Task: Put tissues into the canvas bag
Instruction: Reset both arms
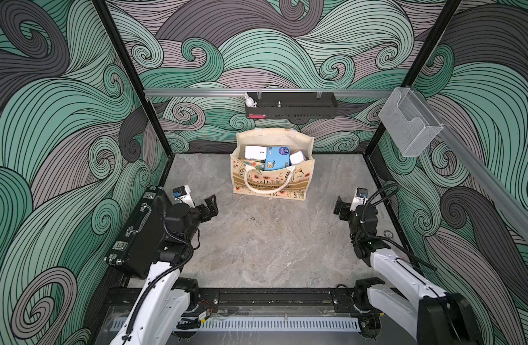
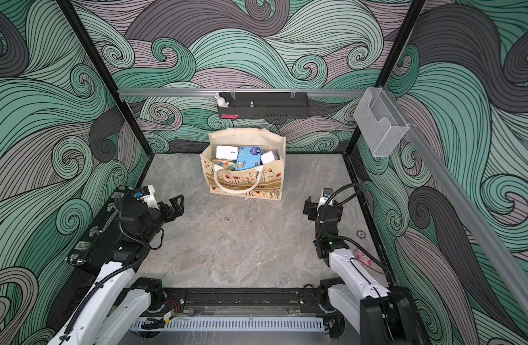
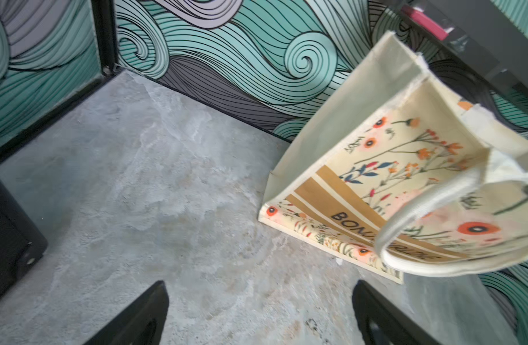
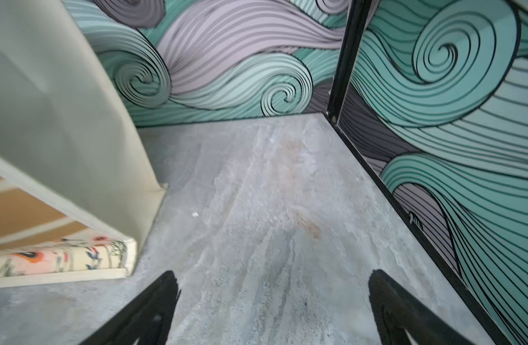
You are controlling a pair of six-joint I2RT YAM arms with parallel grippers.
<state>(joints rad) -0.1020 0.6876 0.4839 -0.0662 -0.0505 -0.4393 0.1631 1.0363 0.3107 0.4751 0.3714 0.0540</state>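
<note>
The cream canvas bag (image 1: 271, 185) (image 2: 245, 186) stands upright at the back middle of the floor, mouth open. Tissues lie inside it: a white pack (image 1: 255, 152), a light blue pack (image 1: 276, 158) and a white-and-purple pack (image 1: 297, 157), with more half hidden beneath. My left gripper (image 1: 210, 206) (image 3: 259, 286) hovers open and empty, left of and in front of the bag (image 3: 376, 149). On the other side, my right gripper (image 1: 339, 208) (image 4: 273, 273) is also open and empty, near the bag's (image 4: 62, 119) front right corner. Neither touches the bag.
A black hard case (image 1: 143, 233) lies along the left wall beside my left arm. A black shelf (image 1: 291, 104) with a small white rabbit figure (image 1: 250, 101) hangs above the bag. A clear holder (image 1: 409, 122) juts from the right wall. A pink plush toy (image 2: 362, 257) lies behind my right arm.
</note>
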